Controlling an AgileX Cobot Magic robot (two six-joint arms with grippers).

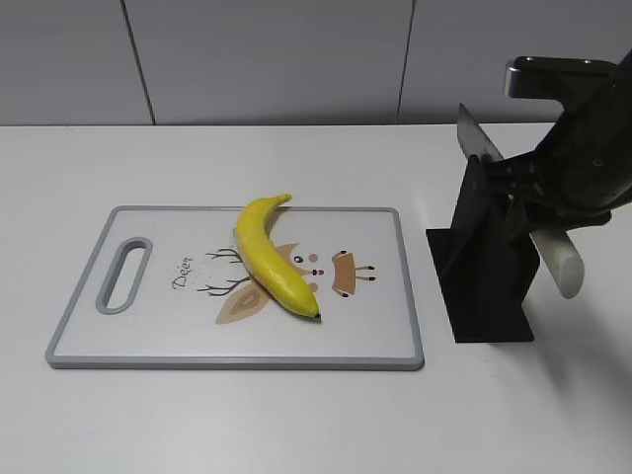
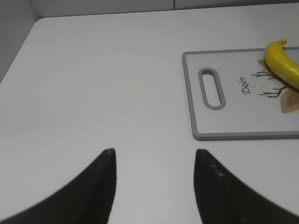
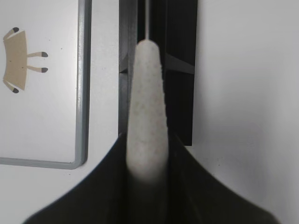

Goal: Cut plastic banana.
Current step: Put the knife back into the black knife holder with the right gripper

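Banana [image 1: 272, 256] first: I read it as one whole piece, bright glossy yellow, curved, short stem pointing up toward the far edge of the cutting board [image 1: 89, 341] and a small dark tip toward the near edge. It lies flat near the board's middle, partly over the printed deer cartoon [image 1: 341, 272]. From the left wrist view I catch only its stem end at the frame's right side, past the board's slotted handle [image 2: 211, 87]. The knife [image 1: 480, 144] is well apart from it, off to the right beyond the board's edge, at the black knife stand [image 1: 484, 286] on the white table [image 1: 296, 415]. I see the right gripper [image 1: 538, 193] closed around the knife's pale speckled handle [image 3: 147, 107], blade angled up and back above the stand, handle end pointing down toward me. My left gripper [image 2: 154, 186] hangs over bare table to the left of the board, its two dark fingers [image 2: 100, 186] spread apart with nothing between them.
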